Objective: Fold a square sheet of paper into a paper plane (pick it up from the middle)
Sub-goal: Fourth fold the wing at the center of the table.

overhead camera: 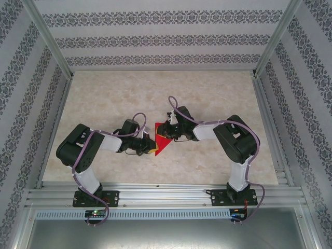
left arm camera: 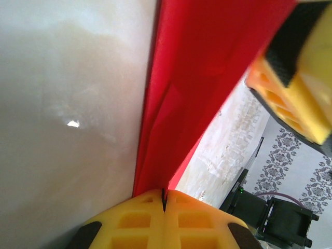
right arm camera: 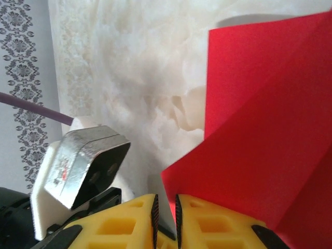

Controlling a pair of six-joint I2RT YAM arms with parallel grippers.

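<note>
Lab cell: aluminium frame (overhead camera: 166,194), wallpapered walls (overhead camera: 155,31)

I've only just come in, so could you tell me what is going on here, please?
Two robot arms meet over a red sheet of paper at the middle of the table. The left gripper is shut on one edge of the sheet, which shows creases. The right gripper sits against the paper with its jaws nearly together; whether it pinches it is unclear. It is not yet a plane.
</note>
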